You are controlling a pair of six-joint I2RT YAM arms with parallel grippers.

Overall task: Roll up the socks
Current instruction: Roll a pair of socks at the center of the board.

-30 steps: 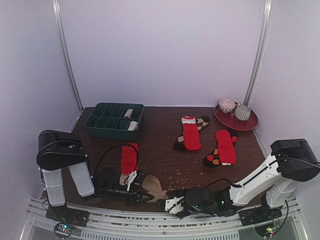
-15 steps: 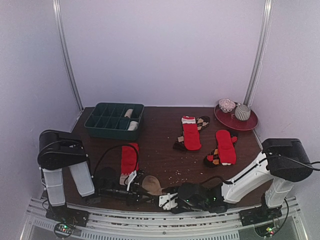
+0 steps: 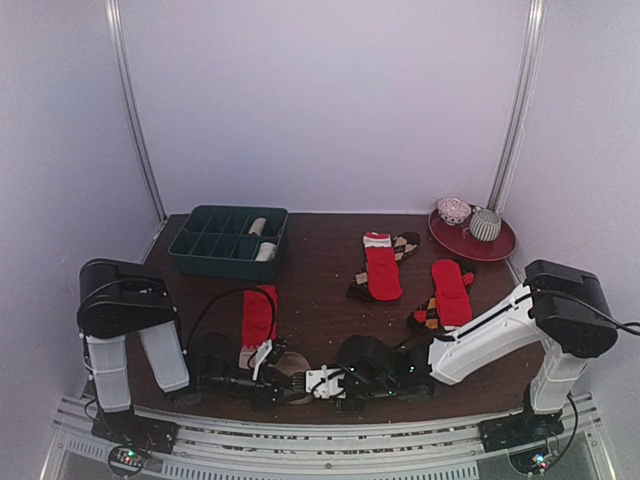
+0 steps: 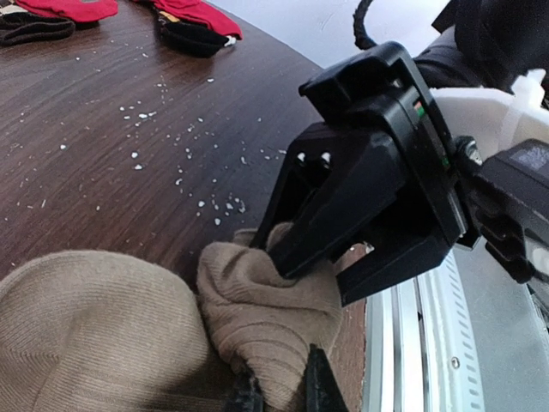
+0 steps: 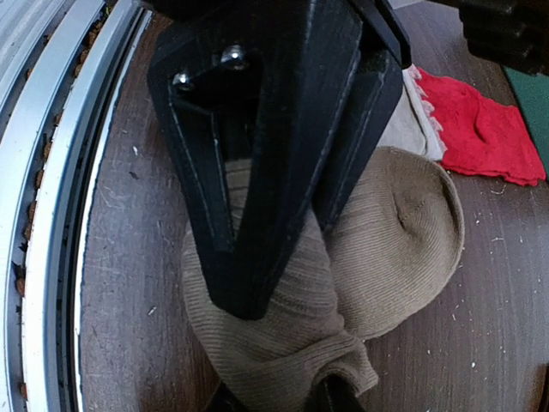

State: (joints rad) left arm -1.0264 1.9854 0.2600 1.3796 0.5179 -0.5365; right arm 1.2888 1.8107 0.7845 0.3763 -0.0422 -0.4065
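Your right gripper [image 5: 290, 253] pinches a fold of the tan sock [image 5: 395, 240], jaws narrow on the ribbed fabric. Its arm is stretched low and far to its left along the near edge of the table [image 3: 320, 250]. Meeting it almost tip to tip, your left gripper [image 4: 283, 396] nips the same sock's bunched end, forearm angled steeply down. A red sock [image 3: 259, 315] lies just beyond the fingers. Red and diamond-patterned socks [image 3: 382, 270] sit well apart, farther back.

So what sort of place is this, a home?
Likely a lab test booth: plain pale walls enclose a wooden table, two robot arms are bolted to a metal rail, and socks lie spread out.
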